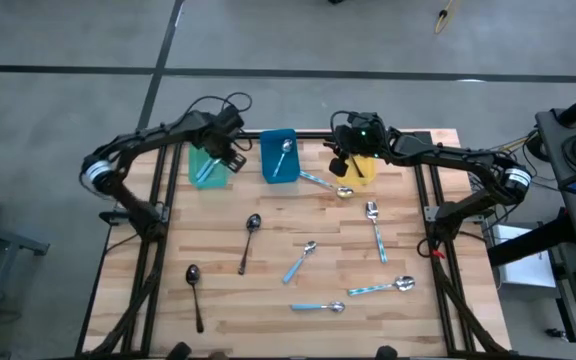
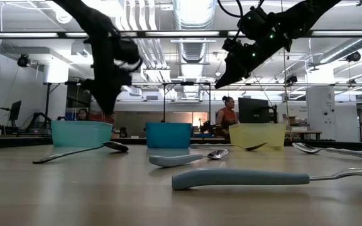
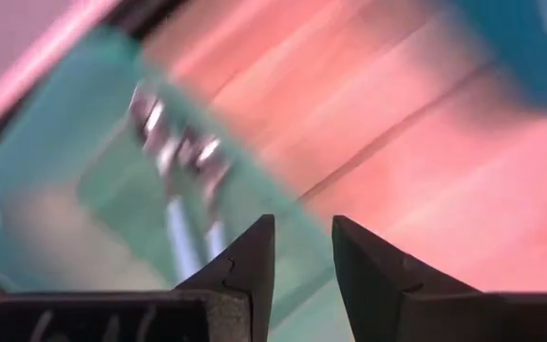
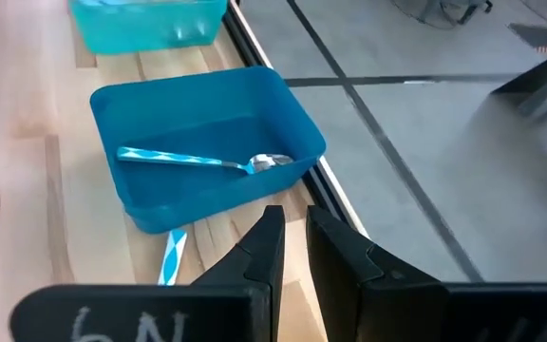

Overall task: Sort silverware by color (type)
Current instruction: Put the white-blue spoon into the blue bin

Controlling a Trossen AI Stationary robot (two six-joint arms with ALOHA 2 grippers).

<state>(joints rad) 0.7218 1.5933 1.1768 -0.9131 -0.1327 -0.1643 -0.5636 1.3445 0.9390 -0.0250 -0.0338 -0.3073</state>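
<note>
Both arms reaching toward the far side of the table, left gripper [image 1: 230, 150] raised with jaws slightly parted and empty, right gripper [image 1: 340, 160] raised alike, jaws narrowly apart, empty.

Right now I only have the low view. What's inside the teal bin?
Observer: Blue-handled spoons lie in the teal bin; the left wrist view shows their silver bowls.
Operator: And the blue bin?
Observer: A single blue-handled spoon lies in the blue bin.
Operator: How many dark spoons are on the table?
Observer: Two on the table: one dark spoon near the middle, another dark spoon toward the left front corner.
</note>
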